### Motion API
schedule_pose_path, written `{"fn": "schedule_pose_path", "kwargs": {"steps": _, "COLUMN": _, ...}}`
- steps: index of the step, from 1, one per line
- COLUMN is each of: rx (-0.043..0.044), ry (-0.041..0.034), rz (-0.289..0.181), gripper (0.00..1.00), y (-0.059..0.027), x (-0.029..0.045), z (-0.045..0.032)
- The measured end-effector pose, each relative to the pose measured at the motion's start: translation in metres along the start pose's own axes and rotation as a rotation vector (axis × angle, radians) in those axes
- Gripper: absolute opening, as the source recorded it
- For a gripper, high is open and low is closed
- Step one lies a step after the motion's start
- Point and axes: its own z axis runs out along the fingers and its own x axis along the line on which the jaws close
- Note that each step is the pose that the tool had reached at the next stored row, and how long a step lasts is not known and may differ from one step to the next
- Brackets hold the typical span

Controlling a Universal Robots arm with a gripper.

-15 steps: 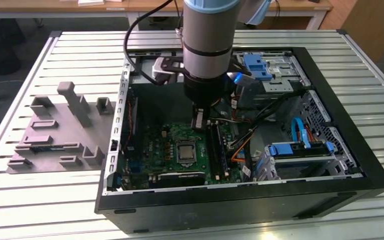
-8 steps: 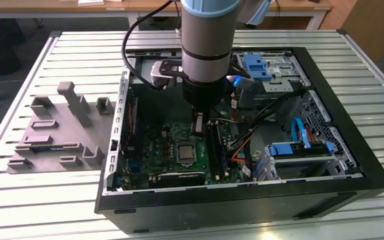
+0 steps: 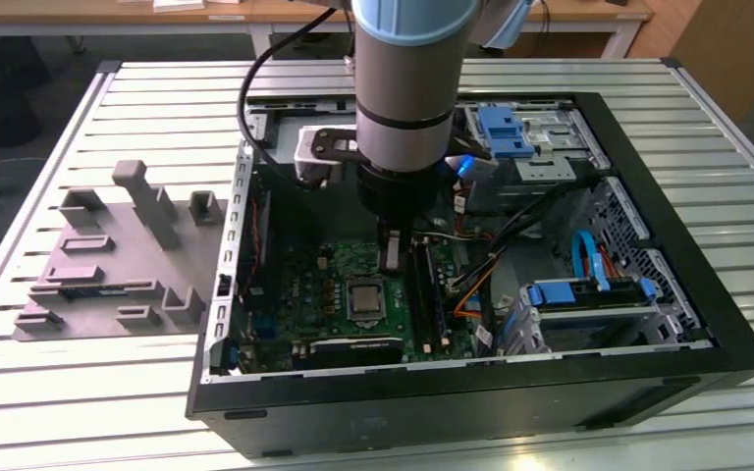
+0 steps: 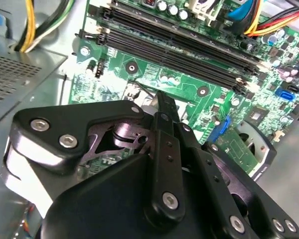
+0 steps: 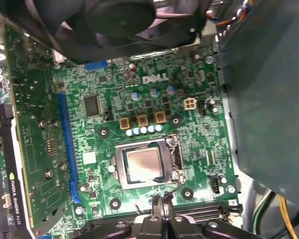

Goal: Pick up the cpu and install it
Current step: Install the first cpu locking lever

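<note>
The cpu [image 5: 145, 164] is a small square chip with a pale silvery top, lying flat inside the metal-framed socket on the green motherboard [image 5: 109, 144]. In the exterior view the socket [image 3: 365, 297] lies near the middle of the board, just in front of the arm's tool. My gripper [image 5: 162, 205] hangs a little above the board beside the socket, apart from the chip, fingers shut together with nothing between them. In the second wrist view its dark fingers [image 4: 165, 107] meet at a narrow tip over the board. In the exterior view my gripper [image 3: 392, 255] reaches down into the open computer case [image 3: 691, 294].
A grey plastic tray [image 3: 115, 265] with raised blocks lies at the exterior view's left of the case. Inside the case are long black memory slots [image 4: 179, 45], bundled cables [image 3: 482, 285], blue drive brackets [image 3: 587, 292], a black fan [image 5: 124, 20] and an upright expansion card [image 5: 30, 124].
</note>
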Motion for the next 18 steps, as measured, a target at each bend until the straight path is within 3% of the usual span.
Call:
{"fn": "schedule_pose_path", "kwargs": {"steps": 5, "rx": 0.0009, "ry": 0.0, "rz": -0.05, "gripper": 0.11, "y": 0.0001, "x": 0.001, "z": 0.0059}}
{"fn": "schedule_pose_path", "kwargs": {"steps": 18, "rx": 0.0032, "ry": -0.0003, "rz": -0.094, "gripper": 0.11, "y": -0.0006, "x": 0.0157, "z": 0.0081}}
